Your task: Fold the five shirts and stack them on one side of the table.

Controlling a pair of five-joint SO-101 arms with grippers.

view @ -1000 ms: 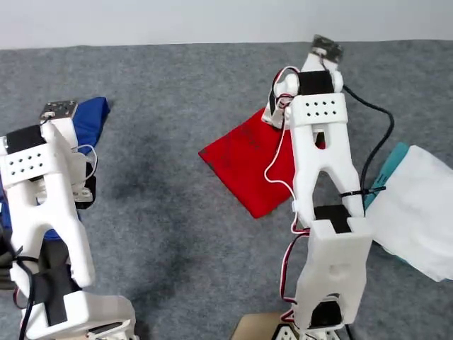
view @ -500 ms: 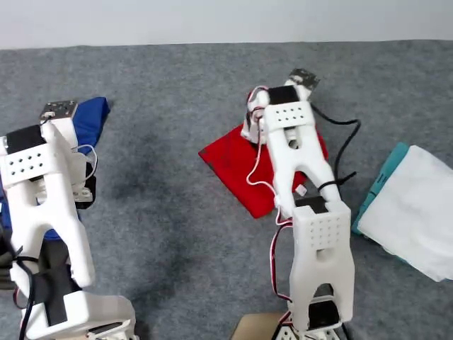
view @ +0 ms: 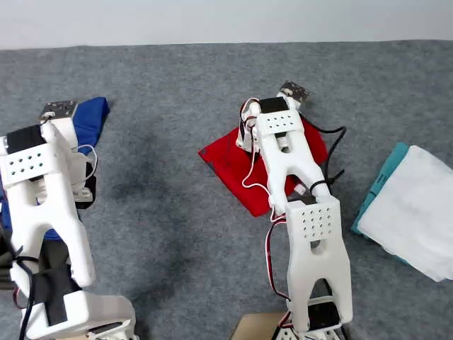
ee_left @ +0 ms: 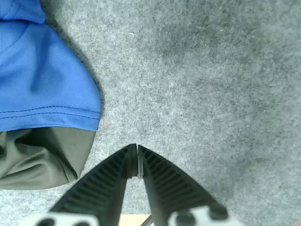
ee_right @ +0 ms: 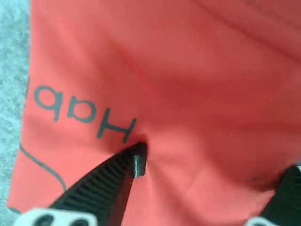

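Near the middle of the grey, felt-like table covering [view: 163, 85] we see the red shirt [view: 230, 166], folded flat into a rough diamond with straight edges. The white, perforated shell of the right arm [view: 311, 227] stands over its far half. From the right wrist we look straight onto the same red shirt [ee_right: 188, 70], a thin, smooth cloth with dark printed letters and a fine curved line near one edge. The right gripper [ee_right: 214, 172] is spread wide. Its black ribbed fingers [ee_right: 108, 183] stand far apart, and one blunt tip presses into the fabric, drawing small puckers around it. The other tip sits at the cloth by a short crease.

By the left side of the table, the left arm [view: 42, 198] stands beside the blue shirt [view: 92, 120], which ends in a pointed corner. From the left wrist we find the left gripper [ee_left: 137, 162] with its ribbed fingers meeting at the tips in a narrow wedge. It holds nothing and hangs over bare grey pile. Just beside it, the blue shirt [ee_left: 42, 80] shows a fine mesh knit and a double-stitched hem. It overlaps a smoother olive-grey shirt [ee_left: 37, 157] with soft folds.

On the right side, a white shirt [view: 417, 212] lies folded into a soft rectangle on a teal shirt [view: 386, 173], apart from the red one.
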